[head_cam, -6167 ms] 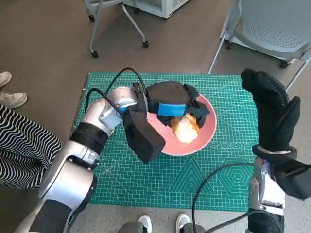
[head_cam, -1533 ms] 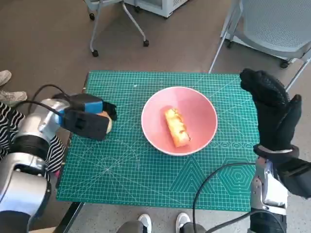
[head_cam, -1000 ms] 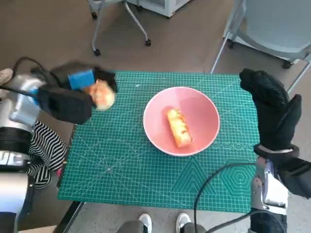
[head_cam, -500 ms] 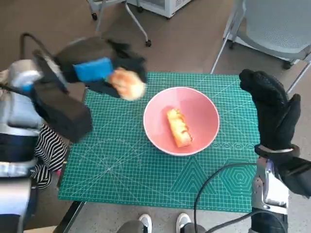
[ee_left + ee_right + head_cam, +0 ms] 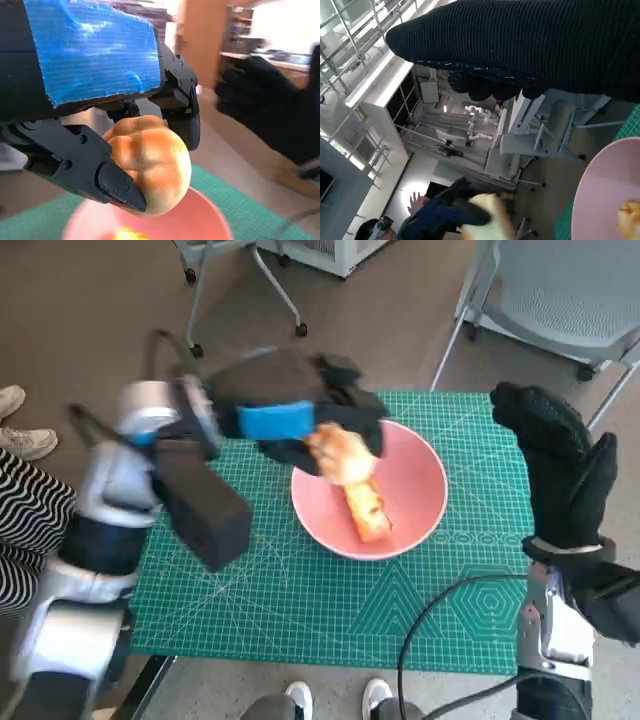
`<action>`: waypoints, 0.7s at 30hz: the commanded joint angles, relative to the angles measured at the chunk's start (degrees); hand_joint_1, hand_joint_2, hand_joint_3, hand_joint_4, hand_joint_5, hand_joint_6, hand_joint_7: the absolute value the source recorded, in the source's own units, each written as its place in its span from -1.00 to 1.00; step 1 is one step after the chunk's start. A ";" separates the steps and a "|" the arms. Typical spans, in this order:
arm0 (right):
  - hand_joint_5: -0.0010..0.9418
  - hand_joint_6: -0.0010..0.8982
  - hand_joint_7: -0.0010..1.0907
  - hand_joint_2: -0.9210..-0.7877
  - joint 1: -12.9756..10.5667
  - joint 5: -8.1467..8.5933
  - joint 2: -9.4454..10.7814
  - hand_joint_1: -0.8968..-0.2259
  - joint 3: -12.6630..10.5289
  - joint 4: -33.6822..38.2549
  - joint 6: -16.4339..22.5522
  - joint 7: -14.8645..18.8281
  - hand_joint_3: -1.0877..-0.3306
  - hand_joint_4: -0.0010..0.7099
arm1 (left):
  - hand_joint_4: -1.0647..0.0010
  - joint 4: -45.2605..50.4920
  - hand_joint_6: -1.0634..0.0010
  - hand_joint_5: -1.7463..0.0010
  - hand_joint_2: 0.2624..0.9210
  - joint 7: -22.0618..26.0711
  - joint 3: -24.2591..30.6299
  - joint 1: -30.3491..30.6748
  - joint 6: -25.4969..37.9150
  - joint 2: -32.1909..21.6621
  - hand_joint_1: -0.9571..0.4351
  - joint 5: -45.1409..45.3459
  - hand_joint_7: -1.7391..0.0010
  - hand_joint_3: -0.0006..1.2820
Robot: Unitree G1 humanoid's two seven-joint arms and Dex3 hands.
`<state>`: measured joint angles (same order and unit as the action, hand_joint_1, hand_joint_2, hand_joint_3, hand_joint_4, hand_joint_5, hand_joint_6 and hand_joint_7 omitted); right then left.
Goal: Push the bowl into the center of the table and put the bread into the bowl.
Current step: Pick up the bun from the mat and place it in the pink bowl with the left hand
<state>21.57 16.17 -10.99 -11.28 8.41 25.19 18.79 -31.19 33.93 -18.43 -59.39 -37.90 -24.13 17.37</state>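
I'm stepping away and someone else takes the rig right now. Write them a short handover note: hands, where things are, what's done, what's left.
Left hand: holds a round bread roll above the far-left rim of the pink bowl, not released.
Right hand: raised upright at the table's right edge, holding nothing, fingers together.
Bowl: sits about mid-table on the green mat, so the push looks done.
Already in the bowl: a long piece of bread.
Left to do: lower the roll into the bowl, let go, and draw the left hand clear.
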 commanded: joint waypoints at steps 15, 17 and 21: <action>-1.00 -0.79 -0.06 -1.00 -3.23 -0.08 -0.52 -0.44 -1.24 -2.06 -0.65 -0.54 -0.08 -0.45 | 0.58 -7.30 0.40 0.90 0.64 3.16 -4.34 -1.06 7.81 3.47 0.22 5.84 0.73 -0.98; -1.00 -0.79 -0.05 -1.00 -3.25 -0.16 -0.46 -0.43 -1.32 -2.02 -0.63 -0.57 -0.08 -0.45 | 0.67 -6.88 0.44 0.96 0.59 2.90 -4.32 -0.80 8.06 3.45 0.14 5.94 0.80 -0.99; -1.00 -0.79 -0.05 -1.00 -3.18 -0.32 -0.29 -0.42 -1.32 -1.87 -0.60 -0.71 -0.09 -0.45 | 0.74 -6.80 0.46 0.99 0.58 2.04 -4.29 -0.35 7.47 3.22 0.05 6.09 0.85 -1.00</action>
<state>19.52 16.10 -11.09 -12.48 6.43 25.17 18.59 -38.97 36.51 -22.77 -60.28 -30.25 -20.45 23.01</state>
